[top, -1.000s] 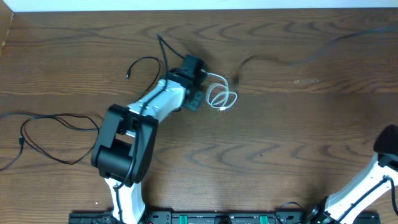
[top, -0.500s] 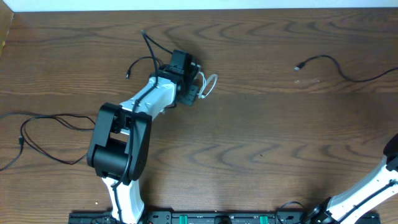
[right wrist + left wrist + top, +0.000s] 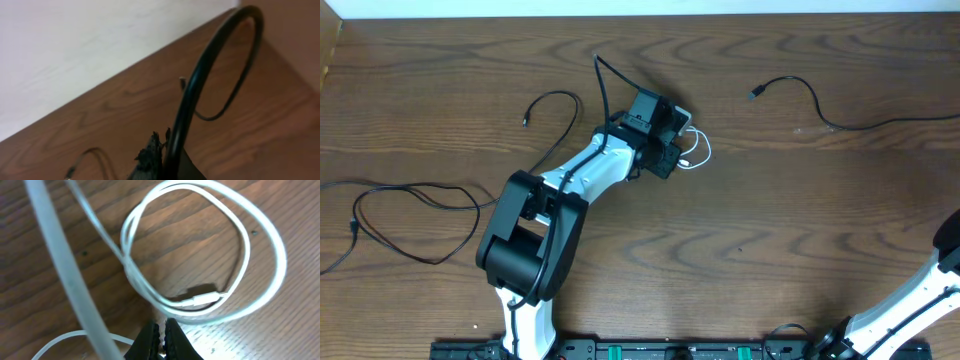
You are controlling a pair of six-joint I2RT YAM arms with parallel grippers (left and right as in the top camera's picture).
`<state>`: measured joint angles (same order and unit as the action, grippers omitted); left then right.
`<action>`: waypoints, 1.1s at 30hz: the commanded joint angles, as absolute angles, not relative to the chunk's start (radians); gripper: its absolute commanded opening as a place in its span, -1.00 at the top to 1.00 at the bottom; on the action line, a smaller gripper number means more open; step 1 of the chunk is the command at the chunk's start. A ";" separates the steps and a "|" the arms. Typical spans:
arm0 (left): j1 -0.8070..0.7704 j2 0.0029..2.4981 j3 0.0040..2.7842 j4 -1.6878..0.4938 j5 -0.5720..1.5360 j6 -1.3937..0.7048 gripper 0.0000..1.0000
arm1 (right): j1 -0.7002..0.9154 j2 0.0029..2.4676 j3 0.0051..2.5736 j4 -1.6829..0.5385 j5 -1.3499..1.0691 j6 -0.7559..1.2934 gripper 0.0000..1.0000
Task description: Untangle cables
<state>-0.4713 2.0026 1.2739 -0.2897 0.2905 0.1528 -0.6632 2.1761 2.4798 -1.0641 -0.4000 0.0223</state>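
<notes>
**Ana:** Near the middle of the table (image 3: 770, 220) lies the white cable (image 3: 128, 270), thin, smooth and round, coiled in loose overlapping loops on the brown wood grain. Its small white plug (image 3: 205, 299) rests flat inside the coil.

**Ben:** And the fingers over it?

**Ana:** The left gripper (image 3: 161, 332) has its two black pointed tips pressed together with hardly a slit between them, just at the coil's near edge. One strand of that cable rises out of focus beside them, so the grip is on it.

**Ben:** The other hand?

**Ana:** The right gripper (image 3: 161, 142) is closed too, pinching a black cable (image 3: 187, 100). It arcs up glossy and stiff from the tips, bends over, and hangs free above the wood. From overhead the same cable trails from the right edge toward the middle, well apart from the white one.

**Ben:** Anything further out?

**Ana:** A second black cable (image 3: 555, 97) curves behind the left arm, and a third (image 3: 356, 212) sprawls in a wide loop at the far left. A pale plain wall (image 3: 75, 50) borders the table's far edge.
</notes>
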 commanded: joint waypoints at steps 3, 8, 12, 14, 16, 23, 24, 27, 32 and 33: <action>-0.442 1.997 1.278 -0.316 0.303 0.136 0.85 | -0.675 2.178 2.479 -1.030 -0.141 0.015 0.98; -0.445 1.997 1.278 -0.312 0.303 0.137 0.85 | -0.693 2.174 2.479 -1.014 0.026 0.037 0.98; -0.445 1.997 1.278 -0.302 0.303 0.136 0.85 | -0.690 2.168 2.479 -1.015 0.176 0.094 0.98; -0.445 1.997 1.278 -0.301 0.303 0.136 0.85 | -0.686 2.167 2.479 -1.017 0.266 0.133 0.98; -0.445 1.997 1.278 -0.301 0.303 0.136 0.85 | -0.684 2.165 2.479 -1.020 0.325 0.154 0.98; -0.445 1.997 1.278 -0.294 0.303 0.136 0.85 | -0.682 2.165 2.479 -1.026 0.271 0.149 0.66; -0.445 1.997 1.278 -0.293 0.303 0.136 0.85 | -0.682 2.165 2.479 -1.030 0.182 0.117 0.48; -0.445 1.997 1.278 -0.293 0.303 0.136 0.83 | -0.682 2.165 2.479 -1.043 -0.001 0.080 -0.32; -0.445 1.997 1.278 -0.294 0.303 0.136 0.77 | -0.681 2.165 2.479 -1.057 -0.236 0.028 -0.98; -0.445 1.997 1.278 -0.294 0.303 0.136 0.77 | -0.680 2.165 2.479 -1.062 -0.311 -0.007 -0.98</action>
<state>-0.4442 2.0026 1.2739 -0.2913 0.2905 0.1455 -0.6880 2.1761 2.4783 -1.0542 -0.0635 0.0734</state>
